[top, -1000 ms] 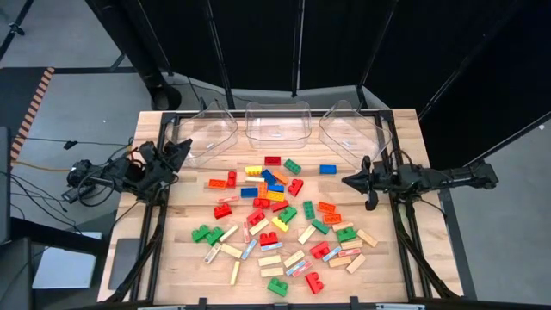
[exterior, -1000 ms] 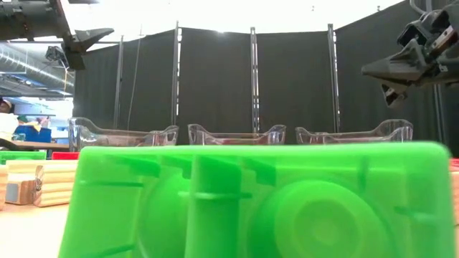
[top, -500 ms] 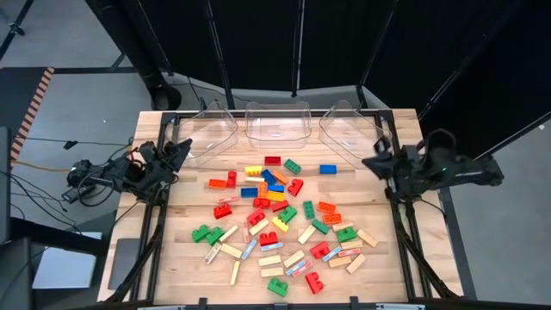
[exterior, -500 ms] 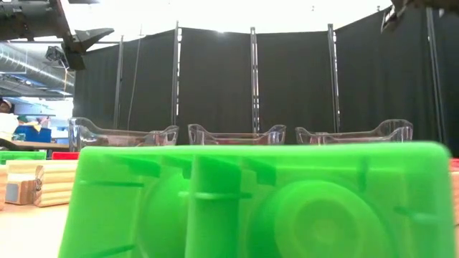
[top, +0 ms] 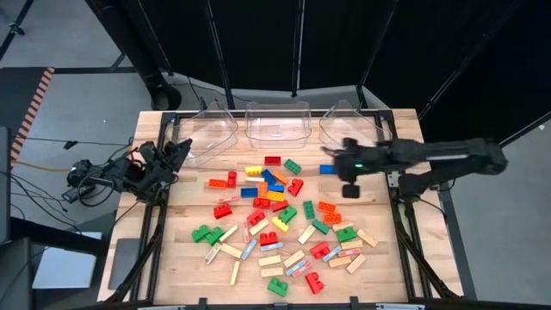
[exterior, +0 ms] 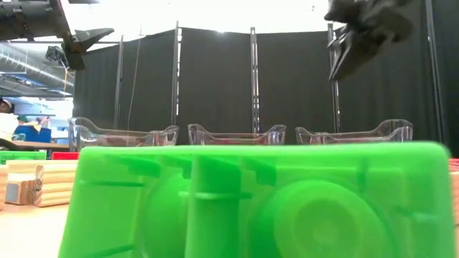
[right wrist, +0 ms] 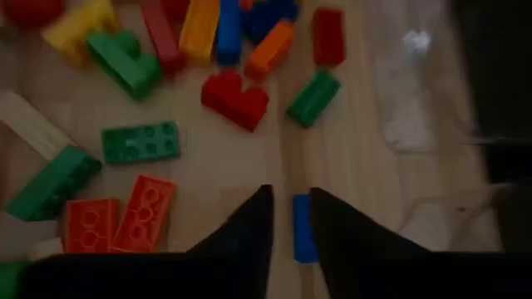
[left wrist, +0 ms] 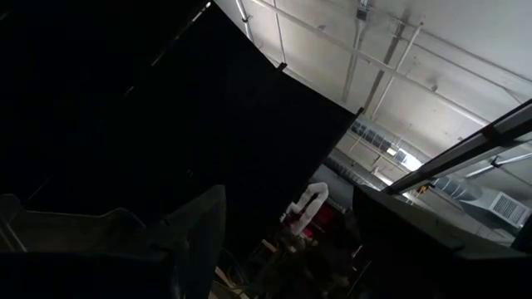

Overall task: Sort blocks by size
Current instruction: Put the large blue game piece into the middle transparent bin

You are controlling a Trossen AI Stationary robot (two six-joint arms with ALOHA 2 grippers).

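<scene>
Many blocks lie scattered on the wooden table (top: pixel 164 250): red, green, blue, yellow and orange studded bricks (top: pixel 275 185) and tan wooden bars (top: pixel 271 261). A lone blue brick (top: pixel 328 169) lies flat near the far bins. My right gripper (top: pixel 330 156) reaches out from the table's right side and hangs above that blue brick (right wrist: pixel 301 228). It points down, its fingers a small gap apart and empty. It also shows high in the low view (exterior: pixel 338 68). My left gripper (top: pixel 182 148) waits open at the table's left edge, beside the left bin.
Three clear plastic bins (top: pixel 211 129) (top: pixel 277 120) (top: pixel 349 125) stand along the far edge. A green brick (exterior: pixel 258 201) sits right in front of the low camera. Red and green bricks (right wrist: pixel 237 98) (right wrist: pixel 314 97) lie to the left of the blue one.
My right gripper has moved from near the table's right edge. It has then swung toward the table's left and far side. It has tipped down and now hangs over the lone blue brick. No block has moved.
</scene>
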